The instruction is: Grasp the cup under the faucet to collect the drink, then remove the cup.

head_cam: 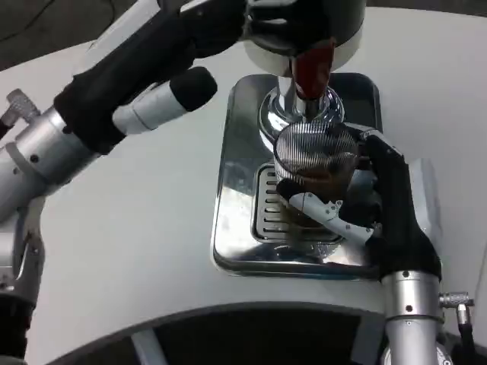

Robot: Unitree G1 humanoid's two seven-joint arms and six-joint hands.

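Right hand (pixel 358 201) wrapped around ribbed clear glass cup (pixel 314 156), held above shiny steel drip tray (pixel 236 220) beneath red-handled faucet (pixel 312 72). Left hand (pixel 221 23) up at dispenser, grip unclear. Amber drink apparently collecting; removal outstanding.

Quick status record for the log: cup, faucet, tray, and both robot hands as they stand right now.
cup: ribbed clear glass, held above the tray, dark drink inside
faucet: red handle, spout directly above the cup
drip tray: shiny metal, slotted grate under the cup
right robot hand: wrapped around the cup, fingers across its front
left robot hand: raised at the dispenser top by the faucet; its grip is unclear
table: white
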